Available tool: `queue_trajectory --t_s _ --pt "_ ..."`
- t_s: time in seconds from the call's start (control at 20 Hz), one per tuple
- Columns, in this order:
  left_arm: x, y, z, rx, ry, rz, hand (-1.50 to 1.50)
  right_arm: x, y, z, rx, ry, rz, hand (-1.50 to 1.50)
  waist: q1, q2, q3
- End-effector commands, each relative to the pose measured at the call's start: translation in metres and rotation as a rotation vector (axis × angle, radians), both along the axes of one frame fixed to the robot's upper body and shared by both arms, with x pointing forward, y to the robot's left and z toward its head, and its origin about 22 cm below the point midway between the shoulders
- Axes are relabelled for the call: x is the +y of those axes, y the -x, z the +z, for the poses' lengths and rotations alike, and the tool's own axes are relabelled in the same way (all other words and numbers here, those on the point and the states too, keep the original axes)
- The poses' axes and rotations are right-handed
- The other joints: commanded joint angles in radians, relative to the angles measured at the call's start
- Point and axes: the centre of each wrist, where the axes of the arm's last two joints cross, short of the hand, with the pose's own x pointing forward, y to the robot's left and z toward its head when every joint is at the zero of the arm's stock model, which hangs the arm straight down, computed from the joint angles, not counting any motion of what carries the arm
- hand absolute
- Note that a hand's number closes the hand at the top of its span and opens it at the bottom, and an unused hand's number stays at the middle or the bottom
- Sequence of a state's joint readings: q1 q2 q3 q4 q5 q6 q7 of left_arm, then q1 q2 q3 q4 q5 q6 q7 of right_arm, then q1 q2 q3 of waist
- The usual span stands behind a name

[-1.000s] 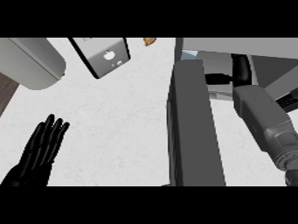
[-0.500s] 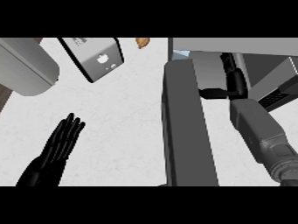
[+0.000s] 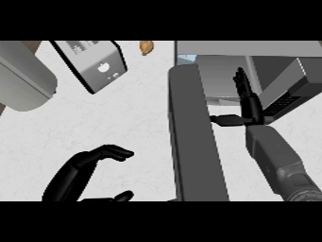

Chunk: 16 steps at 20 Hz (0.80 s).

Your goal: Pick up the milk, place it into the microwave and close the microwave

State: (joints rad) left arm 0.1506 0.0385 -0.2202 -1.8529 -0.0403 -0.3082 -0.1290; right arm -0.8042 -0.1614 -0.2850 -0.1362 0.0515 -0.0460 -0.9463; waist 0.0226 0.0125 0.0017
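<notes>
Seemingly pale blue milk (image 3: 187, 58) inside microwave (image 3: 261, 49), right hand (image 3: 249, 101) straight-fingered, left hand (image 3: 87, 170) curled empty.

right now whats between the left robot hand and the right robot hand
In the head view, the open microwave door stands between the left robot hand and the right robot hand.

Two hands, left (image 3: 76, 177) and right (image 3: 249, 98); one microwave (image 3: 289, 66); one toaster (image 3: 93, 64).

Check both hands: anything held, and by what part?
Nothing held. Left hand hangs curled over the counter; right hand, fingers straight, reaches into the microwave.
</notes>
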Motion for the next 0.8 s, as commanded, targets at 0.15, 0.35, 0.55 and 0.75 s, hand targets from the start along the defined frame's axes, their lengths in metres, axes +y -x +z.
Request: queue_trajectory --t_s 0.15,0.35,0.55,0.75 --pt "-0.03 -0.019 -0.014 0.034 -0.072 -0.071 1.5 -0.016 0.044 -0.04 -0.019 -0.032 0.04 -1.5 -0.036 -0.014 -0.002" --pt "-0.031 -0.012 -0.027 0.034 -0.13 -0.038 1.5 -0.019 0.047 -0.032 -0.024 -0.041 0.043 -1.5 -0.042 -0.021 -0.003" --pt "-0.056 -0.025 -0.038 0.067 -0.232 -0.187 1.5 -0.049 0.076 -0.046 -0.022 -0.028 0.058 -1.5 -0.058 -0.021 -0.004" --pt "-0.08 -0.038 -0.062 0.121 -0.262 -0.235 1.5 -0.062 0.075 -0.025 -0.05 -0.004 0.099 -1.5 -0.069 -0.021 -0.005"
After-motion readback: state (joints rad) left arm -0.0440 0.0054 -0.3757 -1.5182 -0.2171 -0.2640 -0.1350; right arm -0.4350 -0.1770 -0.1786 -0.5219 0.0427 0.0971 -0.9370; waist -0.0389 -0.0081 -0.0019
